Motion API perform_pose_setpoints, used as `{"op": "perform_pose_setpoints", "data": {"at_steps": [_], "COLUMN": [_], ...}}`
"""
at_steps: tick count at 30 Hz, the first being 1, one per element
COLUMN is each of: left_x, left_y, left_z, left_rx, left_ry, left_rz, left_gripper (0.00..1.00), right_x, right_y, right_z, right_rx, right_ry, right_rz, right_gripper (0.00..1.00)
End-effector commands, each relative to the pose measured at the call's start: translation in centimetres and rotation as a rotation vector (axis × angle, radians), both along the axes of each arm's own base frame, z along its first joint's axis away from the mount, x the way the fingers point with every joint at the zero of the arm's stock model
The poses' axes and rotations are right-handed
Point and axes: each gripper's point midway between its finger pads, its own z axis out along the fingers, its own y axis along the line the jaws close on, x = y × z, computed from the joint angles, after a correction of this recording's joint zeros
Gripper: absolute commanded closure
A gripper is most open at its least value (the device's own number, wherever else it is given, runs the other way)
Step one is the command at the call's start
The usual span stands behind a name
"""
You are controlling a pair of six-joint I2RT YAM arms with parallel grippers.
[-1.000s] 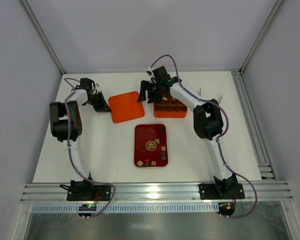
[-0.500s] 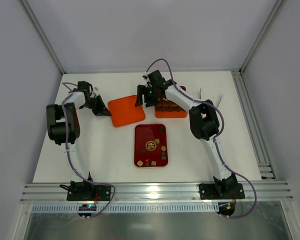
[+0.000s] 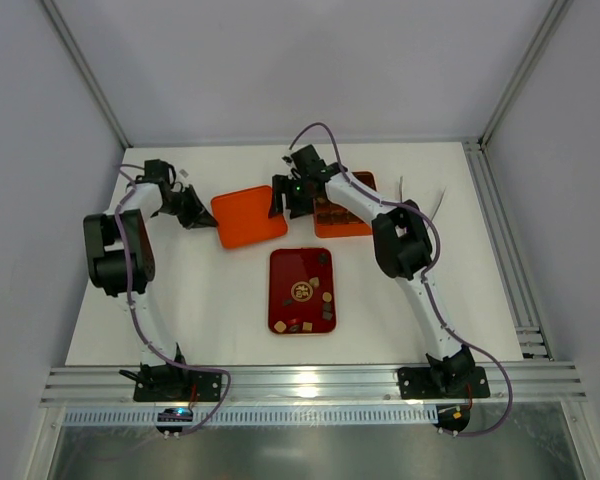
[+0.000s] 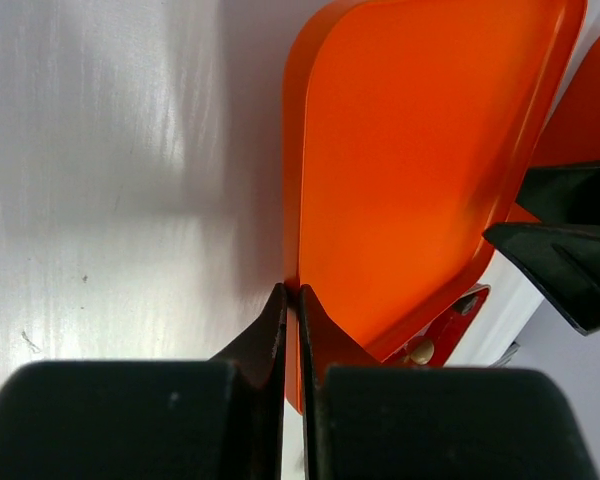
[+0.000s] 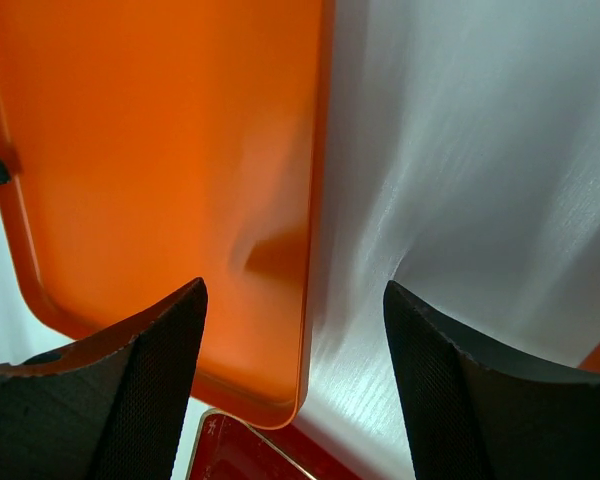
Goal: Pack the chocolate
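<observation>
Left gripper (image 4: 292,292) is pressed nearly together, pinching the thin rim of the flat orange plastic lid (image 4: 420,170) at its left edge. In the top view the left gripper (image 3: 208,218) sits at that lid's (image 3: 250,215) left side, on the white table (image 3: 180,300).

Right gripper (image 5: 292,290) is spread wide. Its black fingers (image 5: 150,380) straddle the lid's (image 5: 150,150) right edge, one over the lid and one over the bare table (image 5: 480,150); cannot tell if they touch it. In the top view the right gripper (image 3: 277,200) is between the lid and the orange box with grid compartments (image 3: 365,228).

Chocolate pieces (image 3: 326,297), small, dark brown and tan, lie scattered on the dark red flat tray (image 3: 277,300), near of the lid and box. Most sit along the tray's near and right sides. More dark pieces (image 3: 332,211) fill cells of the orange box, partly hidden by the right arm. A corner of the red tray (image 5: 250,450) shows under the lid in the right wrist view.
</observation>
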Motion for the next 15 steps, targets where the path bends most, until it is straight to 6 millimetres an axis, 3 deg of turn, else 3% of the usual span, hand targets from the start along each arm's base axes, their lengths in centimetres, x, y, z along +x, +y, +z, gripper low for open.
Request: {"op": "perform_pose_setpoints", "data": {"at_steps": [1,8,11,12,15], "left_x": [0.2,0.1,0.0,-0.1,-0.1], "left_y": [-0.8,-1.1,-1.3,-1.3,-1.5], "left_z": [3.3,4.3,4.5,4.6,5.0], "left_rx": [-0.071,-0.092,-0.109,-0.110,-0.115], "left_ry": [-0.066,-0.087,-0.089,-0.092,-0.103], "left_rz": [-0.006,-0.004,-0.006,-0.006,-0.014], "left_gripper": [1.00,1.00,1.00,1.00,1.00], "right_x": [0.4,0.0,-0.5,-0.3,-0.8], "right_y": [1.3,2.7,3.9,4.0,4.9], "right_z": [1.8,3.1,5.7,5.7,8.5], "right_rx": [0.030,0.117,0.227,0.234,0.344], "right_ry": [-0.028,-0.006,0.004,-0.006,0.011], "right_rz": [0.000,0.008,0.024,0.025,0.036], "right_gripper": [0.28,0.28,0.29,0.29,0.37]}}
